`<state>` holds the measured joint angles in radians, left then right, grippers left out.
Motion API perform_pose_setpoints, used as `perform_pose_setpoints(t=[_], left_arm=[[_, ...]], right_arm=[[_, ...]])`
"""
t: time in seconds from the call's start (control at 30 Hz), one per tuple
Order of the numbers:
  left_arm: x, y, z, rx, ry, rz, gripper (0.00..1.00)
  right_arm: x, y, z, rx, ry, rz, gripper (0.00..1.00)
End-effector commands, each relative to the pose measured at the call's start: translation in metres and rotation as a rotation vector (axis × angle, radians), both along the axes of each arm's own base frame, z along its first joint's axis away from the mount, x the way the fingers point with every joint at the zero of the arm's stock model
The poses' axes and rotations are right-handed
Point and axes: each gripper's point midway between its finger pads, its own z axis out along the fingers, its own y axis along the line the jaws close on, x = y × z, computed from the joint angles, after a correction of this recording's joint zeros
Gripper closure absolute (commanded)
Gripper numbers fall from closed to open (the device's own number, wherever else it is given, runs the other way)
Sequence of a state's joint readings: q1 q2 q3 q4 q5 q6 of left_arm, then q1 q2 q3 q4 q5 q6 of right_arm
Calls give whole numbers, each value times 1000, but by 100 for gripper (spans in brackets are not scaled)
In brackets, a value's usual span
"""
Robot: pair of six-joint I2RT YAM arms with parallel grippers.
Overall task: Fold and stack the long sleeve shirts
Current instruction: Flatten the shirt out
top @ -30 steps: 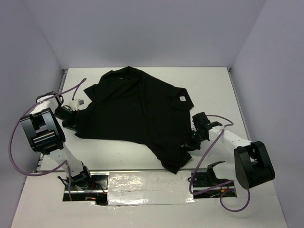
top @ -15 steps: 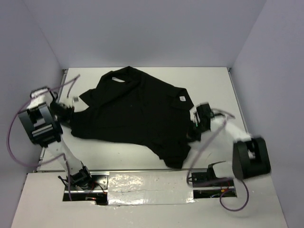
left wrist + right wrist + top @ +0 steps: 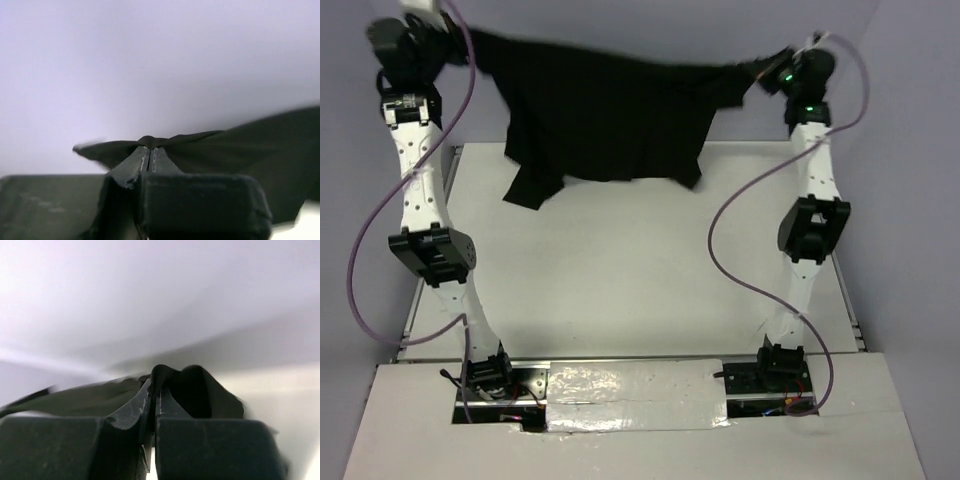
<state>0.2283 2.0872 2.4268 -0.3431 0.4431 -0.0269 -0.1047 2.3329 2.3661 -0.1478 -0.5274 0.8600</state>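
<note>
Above the white table (image 3: pixel 640 270), the black long sleeve shirt (image 3: pixel 610 110) hangs stretched in mid-air between the two upright arms, with the left claw (image 3: pixel 150 152) and right claw (image 3: pixel 156 387) each pinching its fabric edge tightly.

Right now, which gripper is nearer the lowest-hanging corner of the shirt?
Left. The left gripper pinches the shirt above and a little left of that drooping corner; the right gripper pinches the opposite end, far off to the right.
</note>
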Motion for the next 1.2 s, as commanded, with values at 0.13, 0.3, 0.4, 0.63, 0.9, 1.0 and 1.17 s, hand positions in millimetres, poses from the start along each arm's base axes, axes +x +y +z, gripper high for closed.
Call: perform_pose_setpoints(t=[0.13,0.3,0.4,0.63,0.9,1.0,1.17], left_arm=[[-79,-38,200,34,-658,-110,100],[-71,-59,148,31,-478,-232,100],[-80,-69,98,74,-314,-299,100],[-121,-46,-61,250,226,-257,100],[-245,-21,-259,281,970,-255,100],[-284,-20,-303,204,1168,-266,100],[-300,-7,-321,76,1250,-196,100]], right_arm=[[-190,6,363,-59,-968,-84,100],[-163,19,298,-125,-762,26,100],[-169,23,249,-200,-626,67,100],[-252,13,99,-321,-320,-15,100],[-352,10,-64,-353,8,-47,100],[-373,13,-106,-326,114,-30,100],[-391,13,-136,-349,215,-6,100]])
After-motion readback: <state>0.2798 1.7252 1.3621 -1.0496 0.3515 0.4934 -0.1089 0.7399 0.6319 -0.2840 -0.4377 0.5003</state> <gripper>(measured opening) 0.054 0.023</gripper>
